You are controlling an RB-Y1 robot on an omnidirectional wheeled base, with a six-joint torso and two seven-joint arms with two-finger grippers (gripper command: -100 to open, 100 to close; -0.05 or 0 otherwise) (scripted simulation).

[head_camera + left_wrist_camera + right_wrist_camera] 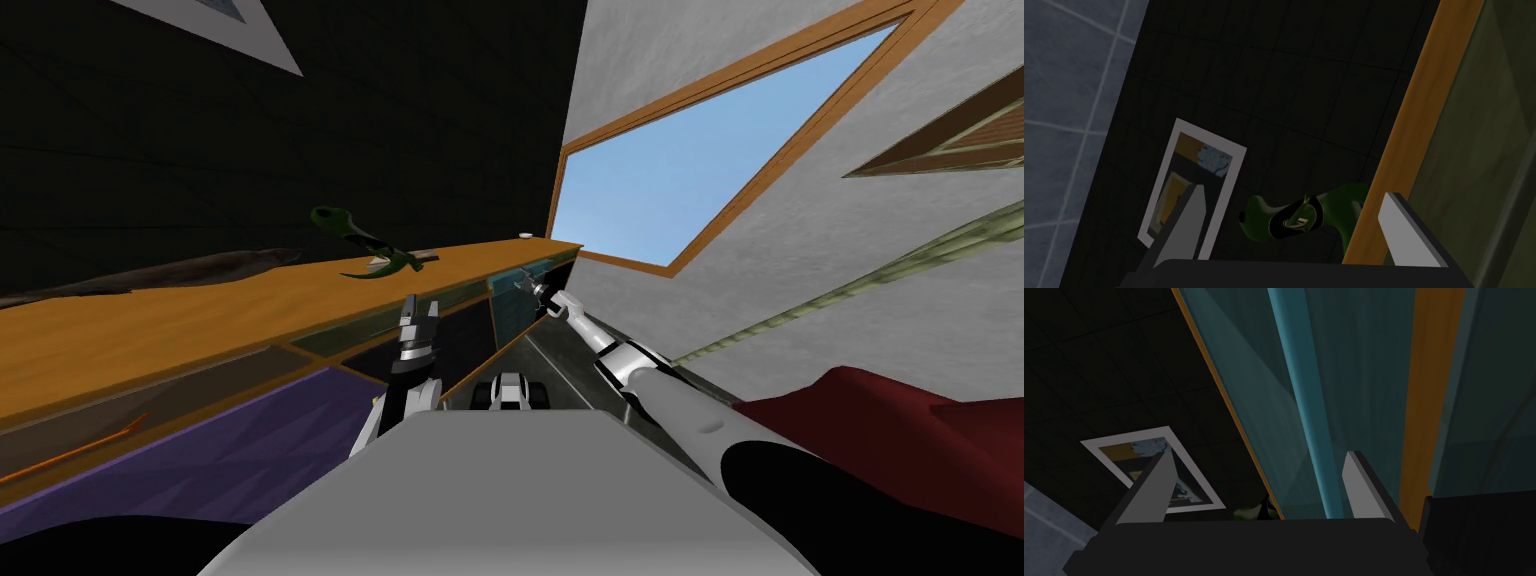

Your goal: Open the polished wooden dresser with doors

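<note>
The left gripper (421,306) points up before the dresser (200,320) front, just under its top edge, fingers spread and empty. The right arm stretches to the far-end door (520,300). There the right gripper (1256,454) gapes astride a teal bar (1304,403), unclenched. I cannot tell whether that door stands ajar. A green figure (365,250) on the top is half-hidden.

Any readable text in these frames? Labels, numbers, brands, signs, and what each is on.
No readable text in any view.
The framed picture on the dark wall: blotches of colour, no lettering.
The green figure on top of the dresser: a pale mark, too small to read as text.
The dresser door: plain, no label.
</note>
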